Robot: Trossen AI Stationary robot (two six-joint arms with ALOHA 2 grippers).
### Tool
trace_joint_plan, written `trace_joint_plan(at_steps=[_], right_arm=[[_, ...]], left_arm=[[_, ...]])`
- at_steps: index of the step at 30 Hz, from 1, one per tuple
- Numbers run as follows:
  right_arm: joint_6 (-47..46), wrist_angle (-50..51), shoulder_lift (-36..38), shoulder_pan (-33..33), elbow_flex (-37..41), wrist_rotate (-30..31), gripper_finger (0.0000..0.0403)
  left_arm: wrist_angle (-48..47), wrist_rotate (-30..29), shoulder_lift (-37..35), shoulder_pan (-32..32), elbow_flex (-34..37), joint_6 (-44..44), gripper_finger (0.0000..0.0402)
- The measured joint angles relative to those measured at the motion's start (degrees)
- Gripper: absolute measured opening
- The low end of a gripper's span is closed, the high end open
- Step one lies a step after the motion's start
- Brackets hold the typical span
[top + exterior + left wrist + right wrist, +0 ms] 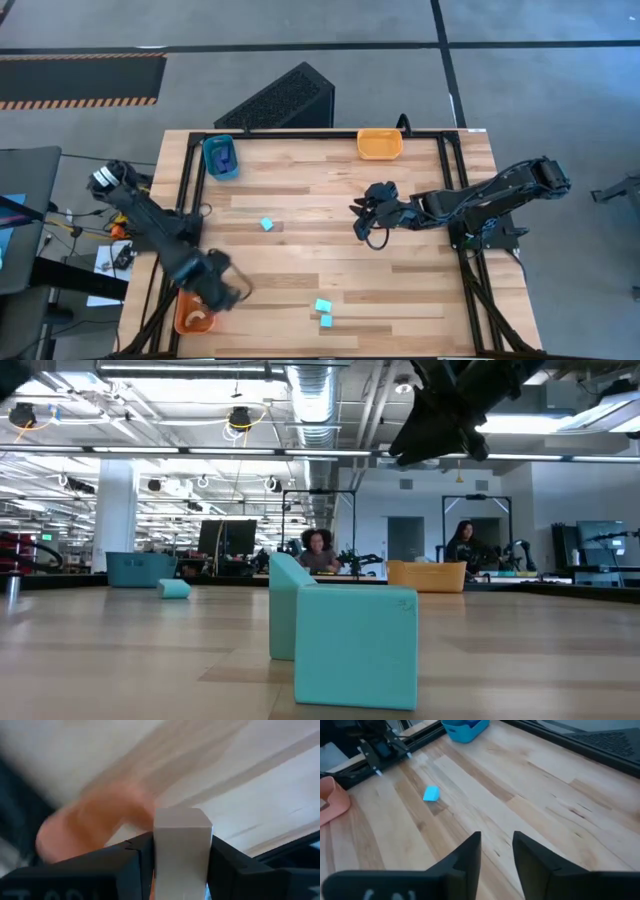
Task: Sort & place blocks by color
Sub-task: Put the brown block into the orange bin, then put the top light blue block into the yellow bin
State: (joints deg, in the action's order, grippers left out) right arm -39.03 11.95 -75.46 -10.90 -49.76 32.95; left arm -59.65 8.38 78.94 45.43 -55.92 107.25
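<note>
My left gripper (220, 284) hovers at the table's near left corner, just beside the orange tray (190, 318), shut on a pale tan wooden block (182, 837). The tray shows as an orange blur (90, 827) in the left wrist view. One light cyan cube (266, 225) lies flat mid-table, and two more (322, 306) (326, 321) sit close together near the near edge. Dark blue blocks lie in the teal tray (220, 157). My right gripper (365, 215) hangs open over the table's middle right (496, 840), holding nothing. My left gripper pinches the tan block between its two fingers (135, 857), one on each opposite side face (160, 850). The block's free end (182, 817) sticks out past the fingertips. It is lifted clear of the table.
A yellow-orange tray (380, 143) sits at the far edge, right of centre. A black metal frame (190, 180) runs along the table's sides. Bare wood lies between the cubes and the trays. People sit at desks (316, 550) in the room beyond.
</note>
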Motion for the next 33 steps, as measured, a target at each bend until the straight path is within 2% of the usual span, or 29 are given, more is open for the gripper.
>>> trace_joint_plan(at_steps=[3, 8, 13, 20, 27, 33], right_arm=[[0.02, 0.05, 0.00, 0.04, 0.00, -0.05, 0.0113], [0.50, 0.10, -0.02, 0.89, 0.00, -0.11, 0.0086], [0.50, 0.03, -0.02, 1.26, 0.00, -0.09, 0.0075], [0.18, -1.24, 0.36, -0.94, 0.00, -0.09, 0.0086], [-1.09, -3.71, -2.30, -0.43, 0.02, -0.38, 0.0102], [-1.06, -13.94, -10.65, 1.03, 0.04, -11.05, 0.0141]], left_arm=[[-1.37, 2.44, 0.68, 4.94, 0.67, 6.68, 0.0110], [-0.63, 2.36, 0.85, 9.19, 3.45, 15.34, 0.0124], [0.28, 3.78, 0.87, 9.31, 6.01, 16.26, 0.0167], [0.43, 2.64, -0.29, 2.04, 6.03, 4.37, 0.0223], [1.56, -5.54, -3.42, -9.51, 6.03, -11.18, 0.0225], [4.27, -11.85, -5.51, -20.50, 6.03, -30.26, 0.0212]])
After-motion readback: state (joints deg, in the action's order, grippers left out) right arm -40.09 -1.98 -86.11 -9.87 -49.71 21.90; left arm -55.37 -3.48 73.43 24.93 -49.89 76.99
